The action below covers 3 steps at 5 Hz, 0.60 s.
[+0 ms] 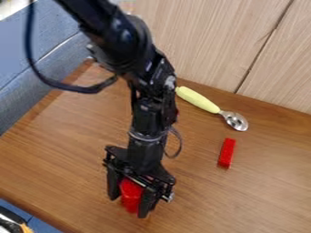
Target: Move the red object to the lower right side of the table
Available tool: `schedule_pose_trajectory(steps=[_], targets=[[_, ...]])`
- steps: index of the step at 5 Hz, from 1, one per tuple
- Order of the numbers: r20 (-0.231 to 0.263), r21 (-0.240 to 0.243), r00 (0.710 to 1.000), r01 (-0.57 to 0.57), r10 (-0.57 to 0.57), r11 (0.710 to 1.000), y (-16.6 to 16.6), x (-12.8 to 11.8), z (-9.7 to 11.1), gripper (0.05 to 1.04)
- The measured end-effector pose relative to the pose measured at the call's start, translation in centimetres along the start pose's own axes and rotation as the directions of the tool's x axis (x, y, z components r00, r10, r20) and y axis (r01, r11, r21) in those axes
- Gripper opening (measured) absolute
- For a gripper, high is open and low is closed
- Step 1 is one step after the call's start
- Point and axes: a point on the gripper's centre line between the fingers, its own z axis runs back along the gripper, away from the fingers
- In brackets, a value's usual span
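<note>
Tabletop (72, 150) lies under my gripper (128, 207), which blocks some view; back right sits a yellow-handled spoon (198, 99). I've the red object (130, 195) clasped between part-open fingers, low left of centre, a slim red block (226, 153) off right.

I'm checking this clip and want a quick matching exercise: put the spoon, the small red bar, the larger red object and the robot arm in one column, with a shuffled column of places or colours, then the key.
Things:
1. Spoon
2. Small red bar
3. Larger red object
4. Robot arm

Places or colours:
A. At the lower end of the gripper
B. Black, entering from the top edge of the view
C. Pale yellow handle, metal bowl
D. On the table, just below the spoon's bowl in the view

Right pairs: 1-C, 2-D, 3-A, 4-B
</note>
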Motion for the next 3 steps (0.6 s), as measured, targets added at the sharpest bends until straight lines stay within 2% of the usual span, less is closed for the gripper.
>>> schedule_pose_trajectory(steps=[1, 2, 3], targets=[[0.006, -0.002, 1.0, -0.009, 0.009, 1.0, 0.0, 0.2, 0.1, 0.843], [0.015, -0.005, 1.0, -0.015, 0.015, 1.0, -0.1, -0.4, 0.4, 1.014], [0.047, -0.017, 0.999, -0.006, 0.007, 1.0, -0.2, -0.6, 1.5, 1.01]])
